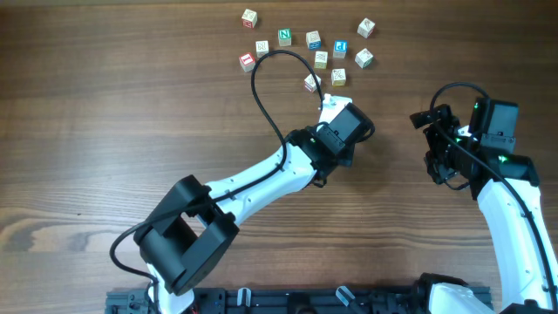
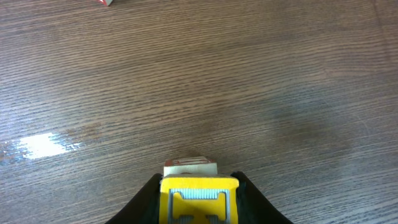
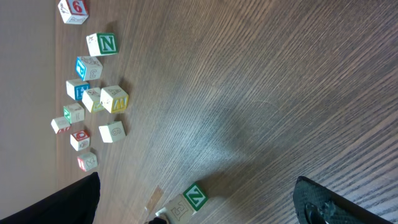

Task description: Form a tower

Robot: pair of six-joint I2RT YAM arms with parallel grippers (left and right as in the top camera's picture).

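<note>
A dark brown wooden table fills most of every view, its fine grain running lengthwise, with a pale patch of glare on the matt finish; only a little of the room shows beyond it. From the near edge at the left, the left arm, smooth white shells between blocky black joints, slants toward the middle of the surface, and a thin black cable loops above it. The left gripper is opening at the tower: its rounded black fingers are on both sides of a square, yellow-framed cube, and a pale wooden cube with a red edge shows just behind it. The tower stands near the middle, toward the far edge. Just beyond it, along the far edge, the loose cubes lie scattered, small pale wood with sharp corners and red, green, blue and yellow letter faces. Near the right edge, the right arm bends inward, and the right gripper has its jaws wide apart, holding nothing.
</note>
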